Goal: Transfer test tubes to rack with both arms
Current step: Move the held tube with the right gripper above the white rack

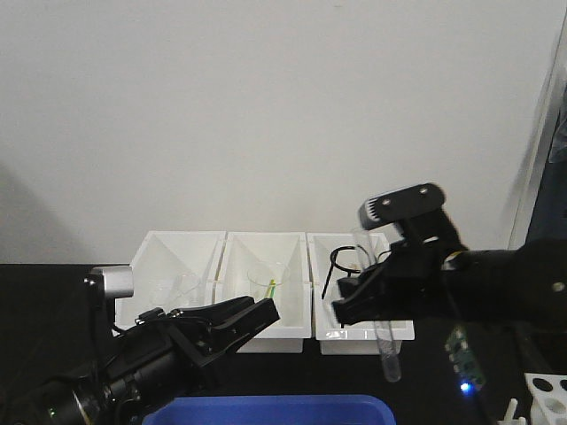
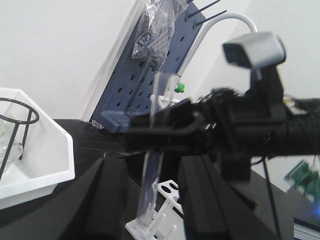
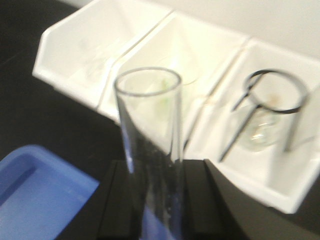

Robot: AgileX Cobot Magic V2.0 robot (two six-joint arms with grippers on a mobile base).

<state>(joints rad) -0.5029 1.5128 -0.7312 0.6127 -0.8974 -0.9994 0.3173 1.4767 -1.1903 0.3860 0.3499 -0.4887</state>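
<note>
A clear test tube (image 1: 379,310) hangs upright above the black table, and my right gripper (image 1: 370,310) is shut on its middle. In the right wrist view the tube (image 3: 149,125) rises with its open mouth up between the two black fingers (image 3: 220,200). My left gripper (image 1: 255,315) is open at the lower left, well apart from the tube and holding nothing. Its wrist view looks between its fingers (image 2: 114,200) at the far tube (image 2: 154,160) and the white rack (image 2: 162,220) behind it. The rack (image 1: 542,391) sits at the table's front right corner.
Three white bins (image 1: 266,257) line the back wall; the right one holds a black tripod ring (image 3: 275,95) over a round flask (image 3: 260,136). A blue tray (image 1: 266,411) lies at the front middle. A grey-blue pegboard (image 2: 135,95) stands at the right.
</note>
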